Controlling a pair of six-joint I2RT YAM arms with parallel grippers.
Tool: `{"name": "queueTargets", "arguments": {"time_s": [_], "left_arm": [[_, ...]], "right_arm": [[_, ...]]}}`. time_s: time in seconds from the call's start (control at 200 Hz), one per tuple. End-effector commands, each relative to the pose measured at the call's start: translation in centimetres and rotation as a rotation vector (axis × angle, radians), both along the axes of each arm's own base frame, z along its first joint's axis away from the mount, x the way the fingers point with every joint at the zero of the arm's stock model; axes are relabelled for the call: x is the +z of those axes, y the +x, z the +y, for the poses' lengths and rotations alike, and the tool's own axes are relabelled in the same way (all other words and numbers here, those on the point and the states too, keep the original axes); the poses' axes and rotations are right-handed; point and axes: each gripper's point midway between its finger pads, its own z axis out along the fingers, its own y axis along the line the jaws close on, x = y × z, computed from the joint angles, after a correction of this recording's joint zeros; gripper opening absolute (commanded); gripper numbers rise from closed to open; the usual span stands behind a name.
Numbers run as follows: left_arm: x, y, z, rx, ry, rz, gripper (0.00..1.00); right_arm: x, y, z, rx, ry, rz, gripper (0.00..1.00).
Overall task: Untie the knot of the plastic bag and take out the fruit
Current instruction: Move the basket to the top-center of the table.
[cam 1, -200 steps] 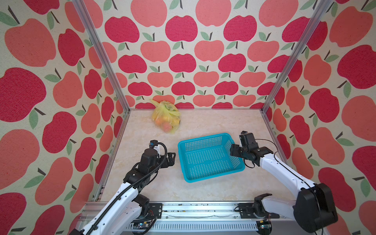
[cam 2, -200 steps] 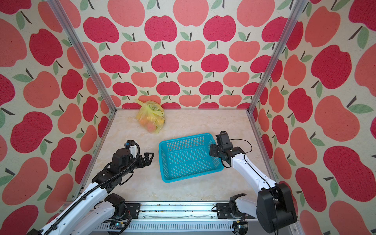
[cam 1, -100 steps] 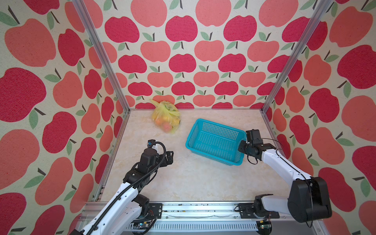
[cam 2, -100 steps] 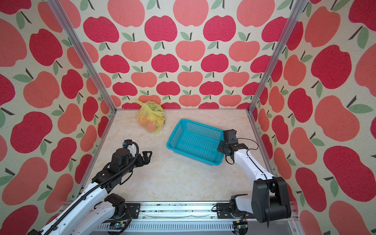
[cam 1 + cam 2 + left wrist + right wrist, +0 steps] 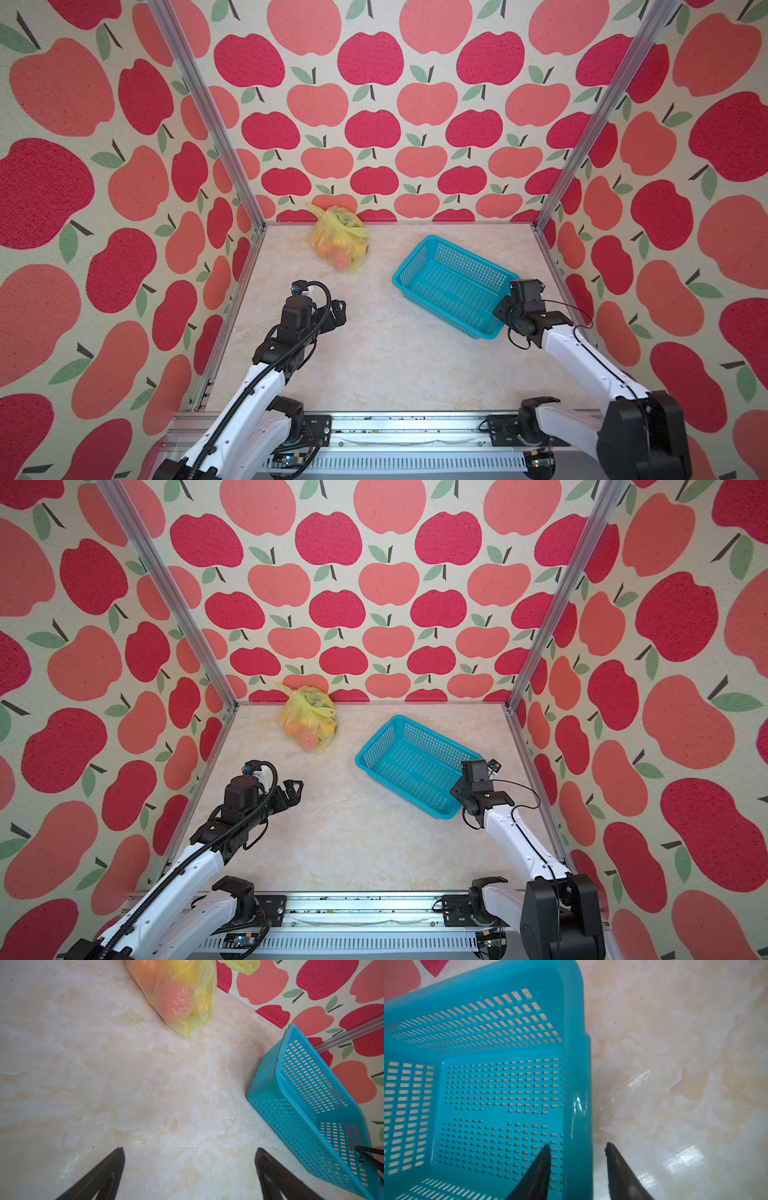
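Observation:
The plastic bag (image 5: 337, 237) (image 5: 308, 717) lies tied at the back wall, left of centre. Its knot (image 5: 345, 219) (image 5: 316, 700) is a greenish bunch on top. The fruit shows through the film, with a pink-red one (image 5: 341, 260) (image 5: 174, 1001) in front. My left gripper (image 5: 340, 312) (image 5: 295, 791) (image 5: 190, 1149) hovers open over bare table, well short of the plastic bag (image 5: 199, 991). My right gripper (image 5: 502, 309) (image 5: 456, 789) (image 5: 577, 1146) straddles the turquoise basket's rim (image 5: 575, 1064), one finger inside and one outside. Its jaws are parted, with gaps on both sides.
The turquoise perforated basket (image 5: 415, 264) (image 5: 380, 742) (image 5: 268, 1091) stands skewed at the right, empty, close to the right wall frame (image 5: 544, 249). Apple-patterned walls enclose three sides. Marble tabletop (image 5: 395, 353) lies between the arms.
The right gripper, shut on the basket's rim, swung the basket from the centre toward the back right. Its jaws have now parted from the rim. The left arm barely moved.

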Motion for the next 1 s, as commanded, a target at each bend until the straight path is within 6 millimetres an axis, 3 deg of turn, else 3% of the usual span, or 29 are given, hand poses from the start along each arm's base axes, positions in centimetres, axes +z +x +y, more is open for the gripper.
{"name": "queueTargets", "arguments": {"time_s": [0.0, 0.31, 0.465, 0.63, 0.765, 0.865, 0.995], "left_arm": [[1.2, 0.4, -0.3, -0.011, -0.025, -0.030, 0.99], [1.3, 0.5, -0.3, -0.014, -0.022, -0.033, 0.99], [1.3, 1.0, -0.6, -0.024, -0.019, -0.032, 0.99], [1.8, 2.2, -0.4, -0.018, -0.006, -0.038, 0.99], [2.5, 4.3, 1.1, 0.030, -0.002, -0.028, 0.99], [3.9, 7.0, 3.1, 0.089, -0.012, -0.048, 0.99], [4.2, 11.2, 4.6, 0.130, 0.008, -0.016, 1.00]], "right_arm": [[1.0, -0.5, 2.0, 0.003, 0.074, -0.065, 0.58], [3.3, -2.2, 9.0, 0.129, 0.255, -0.227, 0.60], [3.4, -1.8, 11.5, 0.173, 0.302, -0.263, 0.66], [2.6, -0.6, 14.7, 0.232, 0.283, -0.222, 0.65], [3.0, 0.3, 17.2, 0.277, 0.229, -0.235, 0.65], [3.1, 0.9, 19.0, 0.308, 0.210, -0.250, 0.65], [2.7, 1.6, 21.7, 0.369, 0.220, -0.246, 0.65]]}}
